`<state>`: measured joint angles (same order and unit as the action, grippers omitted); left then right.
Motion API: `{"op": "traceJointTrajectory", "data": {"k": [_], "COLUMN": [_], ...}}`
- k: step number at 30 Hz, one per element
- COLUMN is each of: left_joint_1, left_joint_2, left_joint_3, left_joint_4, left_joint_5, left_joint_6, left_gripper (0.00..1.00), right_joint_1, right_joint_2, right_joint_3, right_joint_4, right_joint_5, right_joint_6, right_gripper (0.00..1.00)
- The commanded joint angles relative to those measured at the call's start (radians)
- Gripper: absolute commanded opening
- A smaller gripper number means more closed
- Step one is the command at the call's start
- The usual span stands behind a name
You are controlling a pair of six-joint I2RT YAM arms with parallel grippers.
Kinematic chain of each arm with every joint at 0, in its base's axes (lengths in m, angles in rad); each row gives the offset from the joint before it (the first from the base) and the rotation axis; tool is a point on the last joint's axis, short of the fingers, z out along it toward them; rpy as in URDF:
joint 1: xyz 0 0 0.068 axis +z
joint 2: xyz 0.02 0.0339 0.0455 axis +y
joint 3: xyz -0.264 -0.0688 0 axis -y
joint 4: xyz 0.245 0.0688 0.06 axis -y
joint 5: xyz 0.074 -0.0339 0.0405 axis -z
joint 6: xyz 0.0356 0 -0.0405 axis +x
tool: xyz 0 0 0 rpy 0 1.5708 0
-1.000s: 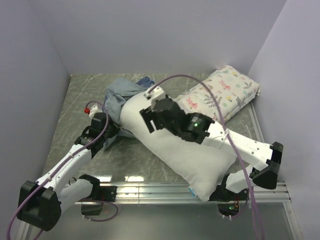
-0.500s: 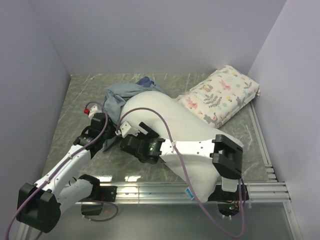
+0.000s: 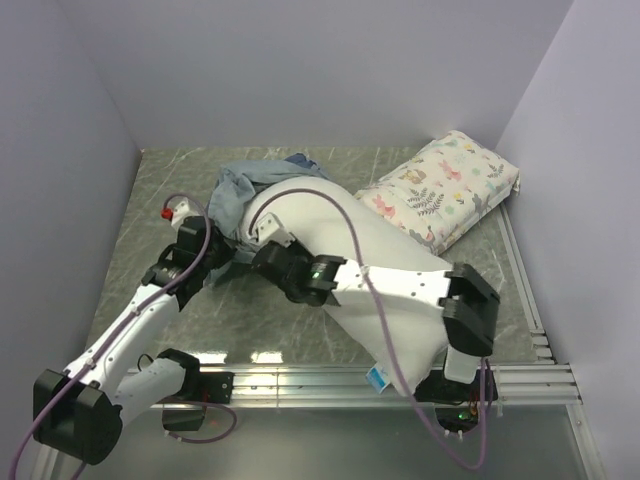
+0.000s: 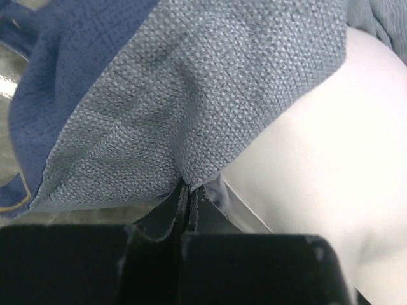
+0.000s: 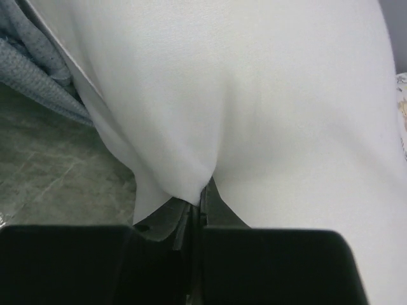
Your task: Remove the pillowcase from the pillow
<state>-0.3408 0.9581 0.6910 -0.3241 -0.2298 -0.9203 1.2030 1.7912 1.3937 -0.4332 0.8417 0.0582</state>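
The right pincer (image 5: pixel 202 190) had swung to clench the pillow (image 3: pixel 400 245) at nine o'clock; left pincer (image 4: pixel 187 190) gripped pillowcase (image 4: pixel 191 95) (nearly off).

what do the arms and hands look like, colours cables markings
Left arm and right arm: white links, black joint housings, a lilac cable looping along each. Left hand and right hand have matte black, blocky fingers. A small red cap sits by the left wrist; a green light glows on the right wrist.
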Motion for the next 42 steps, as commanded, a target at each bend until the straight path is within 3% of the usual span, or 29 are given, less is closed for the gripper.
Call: {"op": "traceJointTrajectory", "data": {"k": [1,8,16,23,26,37,42], "left_joint_1": [0.040,0.302,0.401,0.546,0.601,0.755,0.769], "left_joint_2": [0.024,0.128,0.240,0.222,0.235,0.264,0.335], "left_joint_3": [0.079,0.169,0.307,0.419,0.450,0.498,0.547], "left_joint_4": [0.016,0.060,0.007,-0.069,-0.084,-0.101,-0.102], "left_joint_5": [-0.083,0.004,-0.025,-0.014,0.015,0.079,0.103], "left_joint_6": [-0.015,-0.054,-0.045,-0.014,-0.002,0.009,0.005], "left_gripper": [0.00,0.00,0.00,0.00,0.00,0.00,0.00], "right_joint_1": [-0.049,-0.105,-0.195,-0.270,-0.330,-0.388,-0.418], "right_joint_2": [-0.223,-0.481,-0.648,-0.671,-0.688,-0.685,-0.702], "right_joint_3": [0.068,0.057,0.036,0.131,0.160,0.271,0.327], "right_joint_4": [-0.052,-0.076,-0.081,-0.078,-0.055,-0.068,-0.087], "right_joint_5": [-0.126,-0.309,-0.381,-0.389,-0.521,-0.573,-0.601], "right_joint_6": [0.006,0.003,0.035,0.060,0.081,0.107,0.120], "right_gripper": [0.00,0.00,0.00,0.00,0.00,0.00,0.00]}}
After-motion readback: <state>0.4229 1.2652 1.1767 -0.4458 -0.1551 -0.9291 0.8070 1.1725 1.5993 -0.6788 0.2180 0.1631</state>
